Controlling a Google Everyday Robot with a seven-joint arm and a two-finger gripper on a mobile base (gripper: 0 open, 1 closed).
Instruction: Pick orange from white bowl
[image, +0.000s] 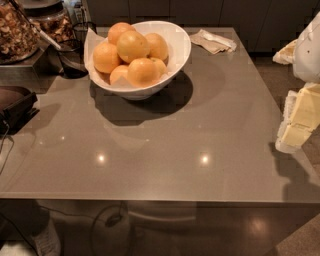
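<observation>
A: Layout?
B: Broad, glossy grey tabletop (200, 150). The deep, glossy white bowl with slanted rim (177, 47) sat well apart from the pale, blocky gripper (299, 120), far to its left. Gripper hung by the table's right edge.
A: Gripper apart or together?
B: Apart.
A: Progress?
B: None, I judged. The round, smooth, pale-orange orange (132, 46) topped the bowl's pile, far from the gripper. Reach, grasp and lift remained.

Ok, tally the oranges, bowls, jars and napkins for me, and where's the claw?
Oranges: 7 showing
White bowl: 1
Jars: 2
Napkin: 1
Total: 11
Claw: at the right edge of the counter, far from the bowl.
</observation>
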